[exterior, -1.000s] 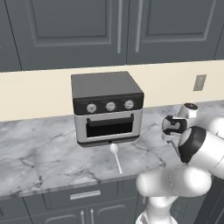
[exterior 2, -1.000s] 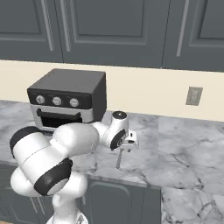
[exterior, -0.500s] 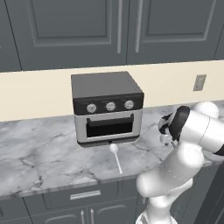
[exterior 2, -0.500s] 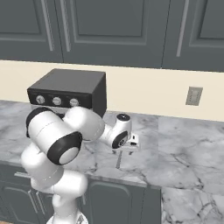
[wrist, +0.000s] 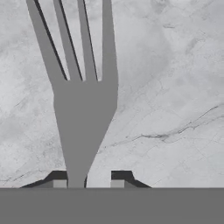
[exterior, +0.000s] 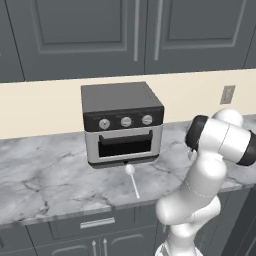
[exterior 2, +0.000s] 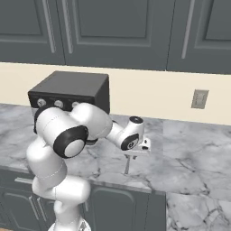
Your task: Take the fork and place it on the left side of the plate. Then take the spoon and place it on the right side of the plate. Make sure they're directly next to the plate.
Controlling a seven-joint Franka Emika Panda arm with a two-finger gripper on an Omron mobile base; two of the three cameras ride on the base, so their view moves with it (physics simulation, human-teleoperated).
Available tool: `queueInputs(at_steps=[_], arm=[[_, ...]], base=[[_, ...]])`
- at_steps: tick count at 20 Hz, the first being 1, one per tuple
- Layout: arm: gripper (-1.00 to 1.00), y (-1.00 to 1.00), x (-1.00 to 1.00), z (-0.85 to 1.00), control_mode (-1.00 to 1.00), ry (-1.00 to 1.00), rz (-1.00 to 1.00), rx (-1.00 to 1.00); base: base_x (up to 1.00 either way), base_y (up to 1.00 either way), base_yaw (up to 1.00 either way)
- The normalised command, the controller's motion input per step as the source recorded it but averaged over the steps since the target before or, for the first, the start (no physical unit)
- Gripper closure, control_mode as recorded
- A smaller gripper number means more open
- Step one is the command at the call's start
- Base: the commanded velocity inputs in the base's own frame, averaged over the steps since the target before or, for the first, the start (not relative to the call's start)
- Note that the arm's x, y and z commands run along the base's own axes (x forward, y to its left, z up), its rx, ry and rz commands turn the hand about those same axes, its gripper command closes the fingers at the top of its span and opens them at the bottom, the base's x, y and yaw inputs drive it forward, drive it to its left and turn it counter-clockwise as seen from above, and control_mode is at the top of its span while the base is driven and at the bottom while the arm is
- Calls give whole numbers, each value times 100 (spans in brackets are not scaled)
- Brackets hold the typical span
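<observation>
Near the worktop's [exterior 2: 189, 153] front edge, the hand [wrist: 89, 181] is above the worktop with the fork [wrist: 83, 109] at its finger tips. In the hand view the fork is seen against the grey marble. Its four tines point away from the hand and its handle runs back between the two finger tips. The handle sits hard against one tip [wrist: 59, 183]. The tips are drawn partway in, and I cannot tell whether they actually grip the fork.

From the right base view the hand [exterior 2: 133, 155] is at the end of the outstretched arm, to the right of the oven [exterior 2: 72, 92]. The fork [exterior 2: 127, 164] shows as a thin grey sliver just below it.

The spoon [exterior: 132, 180] lies on the worktop in front of the oven [exterior: 122, 122]. Its round bowl is just before the oven door and its handle points toward the front edge.

Behind, a cream wall carries an outlet [exterior 2: 200, 98], with dark grey cabinets [exterior: 125, 35] above.
</observation>
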Motion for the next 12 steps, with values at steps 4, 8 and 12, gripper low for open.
queueInputs(at_steps=[4,8,12], arm=[[100,30,-7,-38,-100,0,0,-3],[100,44,-8,-28,-100,0,0,-4],[100,51,-42,14,-100,-6,0,-1]], base=[[0,0,0],[0,0,0],[0,0,0]])
